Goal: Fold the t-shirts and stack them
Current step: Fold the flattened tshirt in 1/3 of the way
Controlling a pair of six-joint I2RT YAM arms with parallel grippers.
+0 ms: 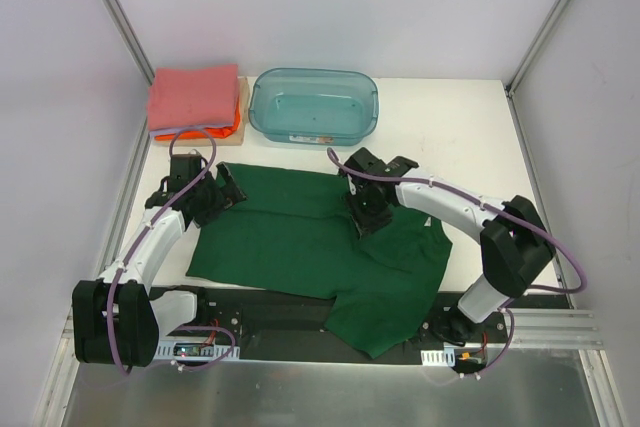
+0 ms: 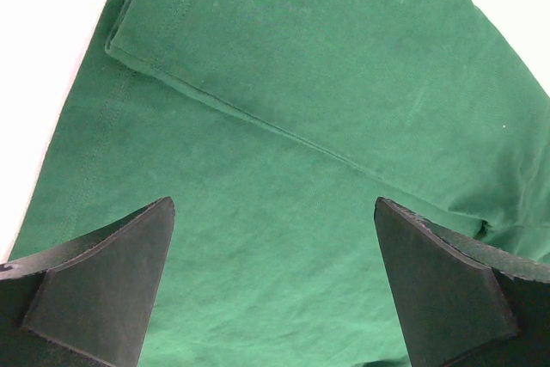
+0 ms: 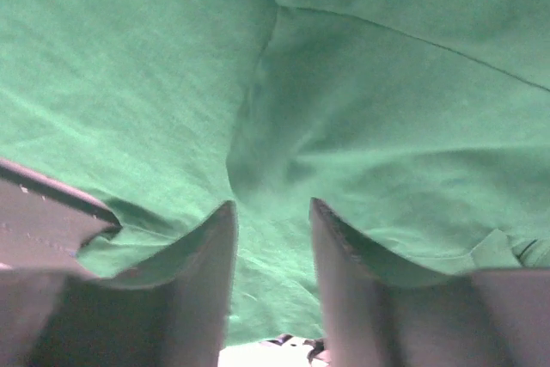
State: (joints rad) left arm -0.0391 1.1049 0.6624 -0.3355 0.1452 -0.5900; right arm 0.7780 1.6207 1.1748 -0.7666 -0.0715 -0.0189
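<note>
Green t-shirt [image 1: 300, 242] lies partly folded by the table's near edge, one end overhanging. Left gripper [image 2: 275, 212] hovers over its left hem, jaws wide apart, likely positioned to grasp. Right gripper [image 3: 273, 212] hovers over mid-shirt, fingers partly open; whether it has a hold cannot be told.

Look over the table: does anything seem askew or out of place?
Yes. The dark green short-sleeved cloth t-shirt lies skewed, and its near right corner spills off the white table onto the black mounting strip at the near edge.

White-shelled arms [image 1: 440, 197] with black joints, looping purple cables [image 1: 185, 137], black jaws.
</note>
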